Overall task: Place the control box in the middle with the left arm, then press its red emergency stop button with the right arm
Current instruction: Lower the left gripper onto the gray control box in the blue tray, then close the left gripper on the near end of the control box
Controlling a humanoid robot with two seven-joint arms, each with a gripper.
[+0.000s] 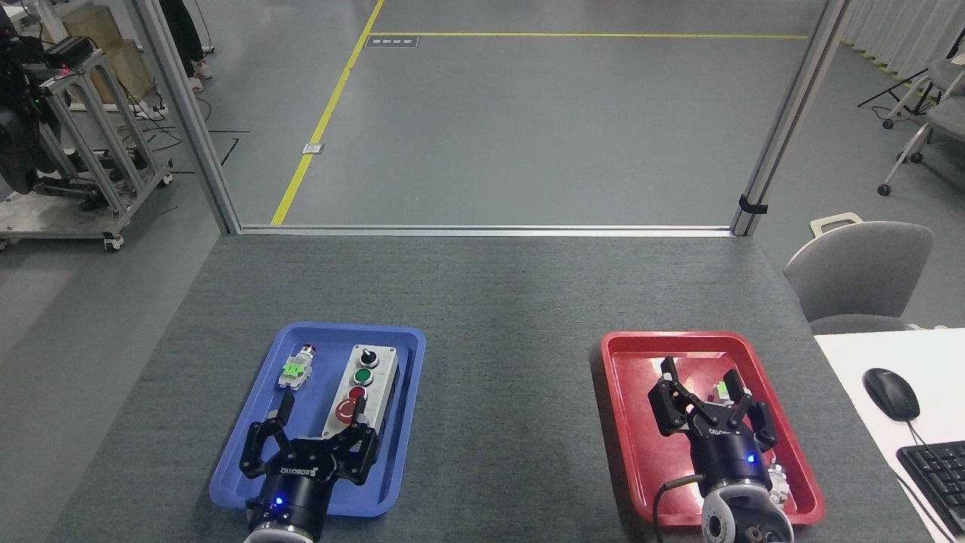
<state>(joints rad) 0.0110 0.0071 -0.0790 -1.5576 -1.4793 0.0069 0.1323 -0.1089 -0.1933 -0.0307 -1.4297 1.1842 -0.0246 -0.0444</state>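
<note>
The control box lies lengthwise in the right half of the blue tray, showing its black knob, green button, small red button and big red mushroom button. My left gripper is open at the box's near end. One of its fingers is left of the box and the other lies over the box's near part; that end is hidden behind it. My right gripper hangs open over the red tray, holding nothing. The dark-grey middle of the table lies between the trays.
A loose push-button part with a green tag lies in the blue tray, left of the box. Another green-tagged part sits in the red tray by my right fingers. A white desk with mouse and keyboard adjoins at right, behind it a grey chair.
</note>
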